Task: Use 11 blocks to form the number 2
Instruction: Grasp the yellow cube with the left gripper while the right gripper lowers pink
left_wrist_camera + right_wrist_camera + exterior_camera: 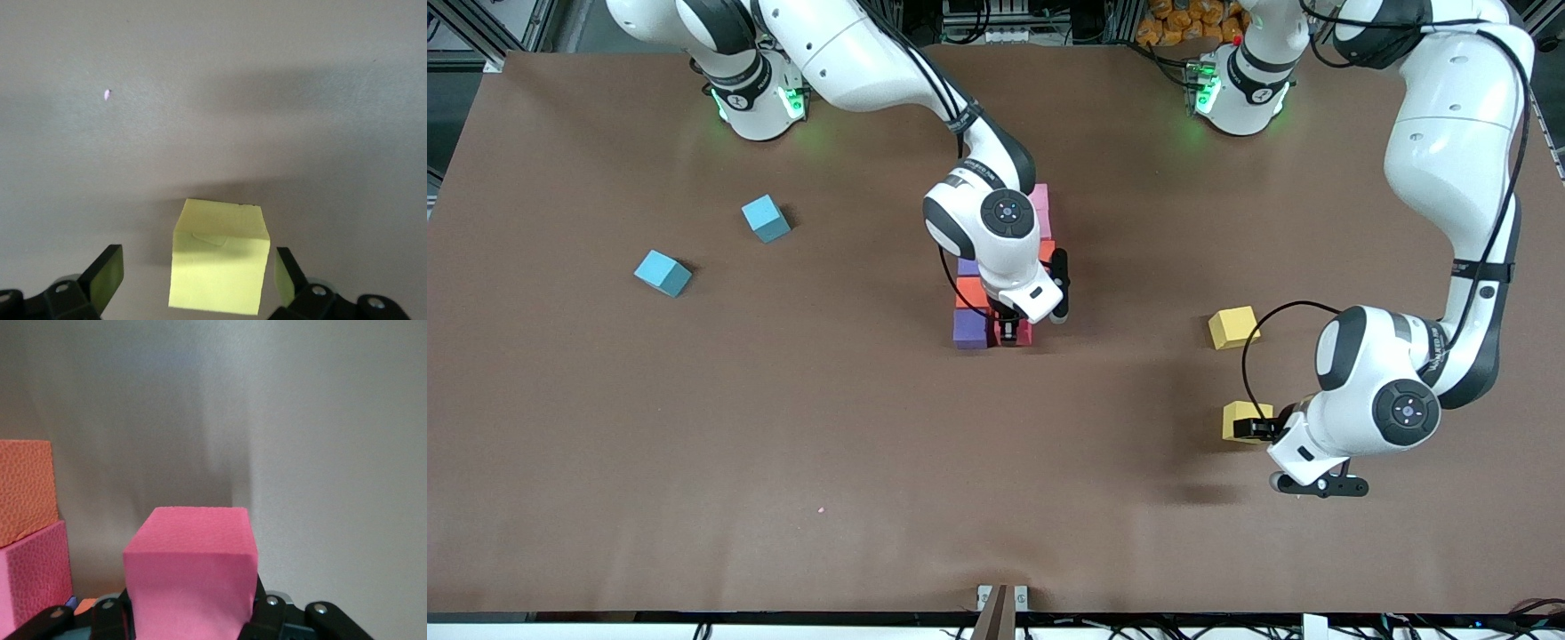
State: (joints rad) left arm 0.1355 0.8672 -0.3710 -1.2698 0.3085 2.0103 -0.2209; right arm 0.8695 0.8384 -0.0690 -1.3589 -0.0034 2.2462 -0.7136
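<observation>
Right gripper pinching a pink block at the block group; left gripper spread above a yellow block.

I saw the right gripper point(190, 620) low at the group of blocks point(996, 276) in the middle of the table point(871, 462), at the group's end nearer to the front camera, and its fingers were closed on a pink block point(191, 577). In the right wrist view an orange block point(25, 487) stood on another pink block point(33, 577) just beside the held one. The left gripper point(193, 283) was above the left arm's end of the table, and its fingers point(107, 277) were spread wide over a yellow block point(220, 263) without touching it. A second yellow block point(1233, 327) lay farther from the front camera than this one, near it. Two light-blue cubes point(713, 244) lay well apart from the group, toward the right arm's end.
</observation>
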